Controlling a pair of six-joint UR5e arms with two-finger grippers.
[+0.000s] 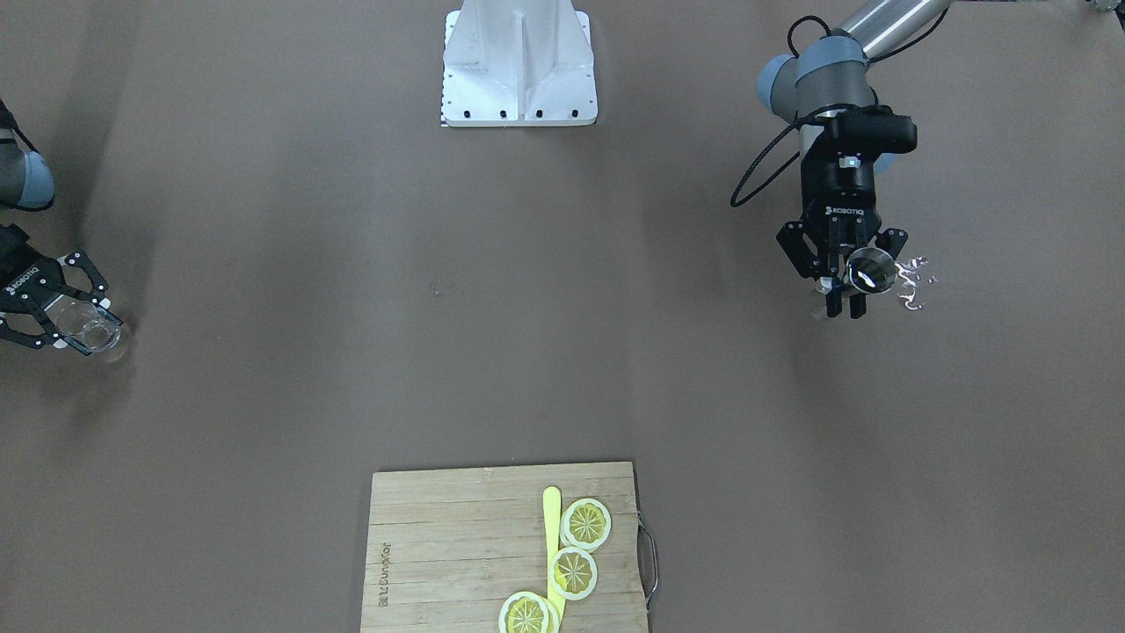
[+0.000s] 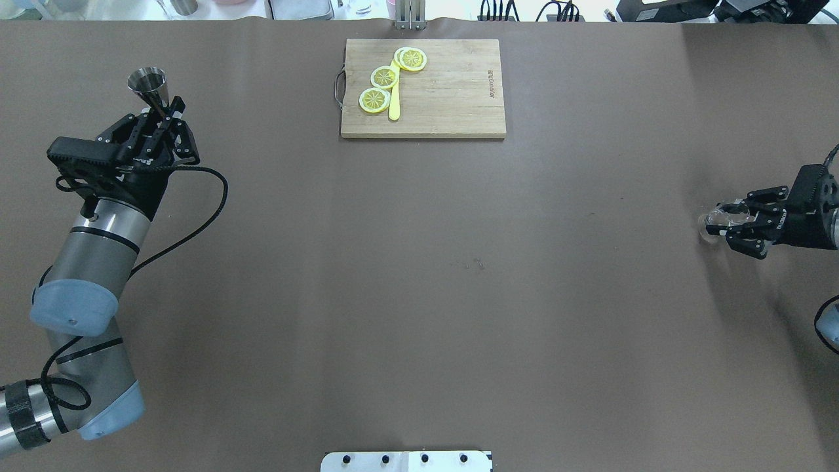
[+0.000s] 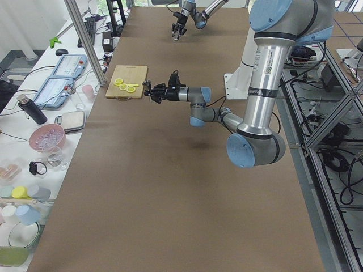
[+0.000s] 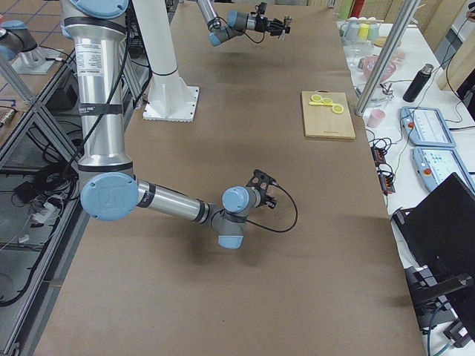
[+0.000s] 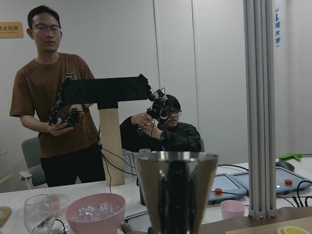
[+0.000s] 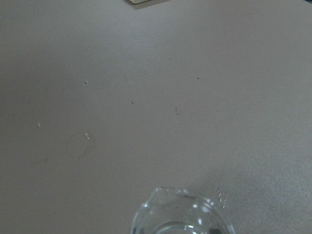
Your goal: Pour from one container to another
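Both closed: my left gripper [image 2: 161, 115] holds the jigger [image 2: 149, 82] upper left, right gripper [image 2: 723, 221] the glass [image 2: 709, 228] mid-right; next I'd set the glass down and let go of it.

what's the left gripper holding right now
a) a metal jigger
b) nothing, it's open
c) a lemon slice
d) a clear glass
a: in the overhead view the left gripper is closed on the lower part of the metal jigger, whose open cup faces up, while the clear glass sits in the right gripper.
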